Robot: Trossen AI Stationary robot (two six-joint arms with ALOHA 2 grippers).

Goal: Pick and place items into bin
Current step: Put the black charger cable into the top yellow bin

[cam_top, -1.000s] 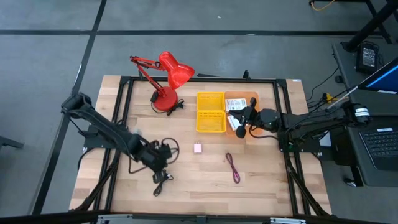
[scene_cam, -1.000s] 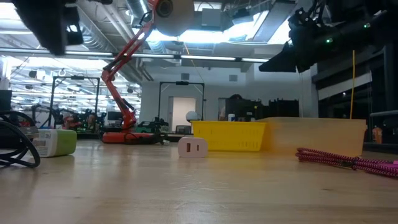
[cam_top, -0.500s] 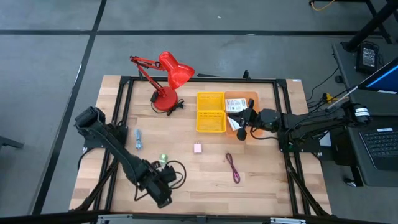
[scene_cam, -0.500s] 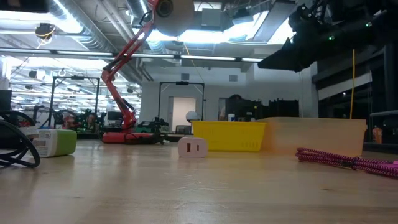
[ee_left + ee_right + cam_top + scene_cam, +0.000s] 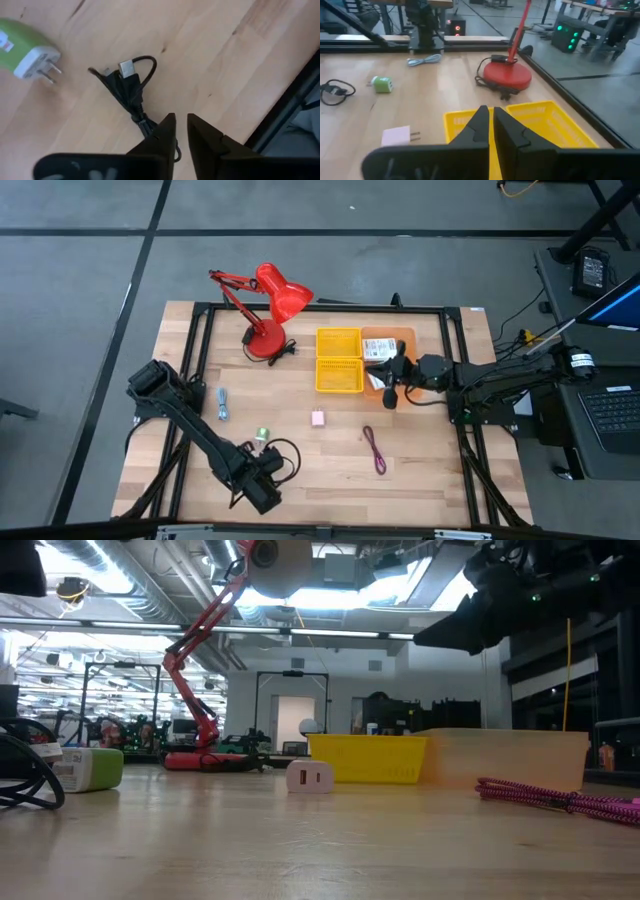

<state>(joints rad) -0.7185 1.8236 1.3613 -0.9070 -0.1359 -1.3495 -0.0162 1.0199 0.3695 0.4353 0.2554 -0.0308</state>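
Grey floor (image 5: 80,270) around the table; bright ceiling lights (image 5: 360,595) overhead.

Evenly lit from overhead, with bright ceiling strip lights (image 5: 130,585) flaring white in the low view. Soft, faint shadows on the pale wooden tabletop (image 5: 330,465). Blurred and dark at close range: the left gripper (image 5: 181,131) fingers. Sharp just beyond those jaws, the coiled black cord (image 5: 127,87). Silhouetted against the glare, the right arm's black housing (image 5: 520,590).
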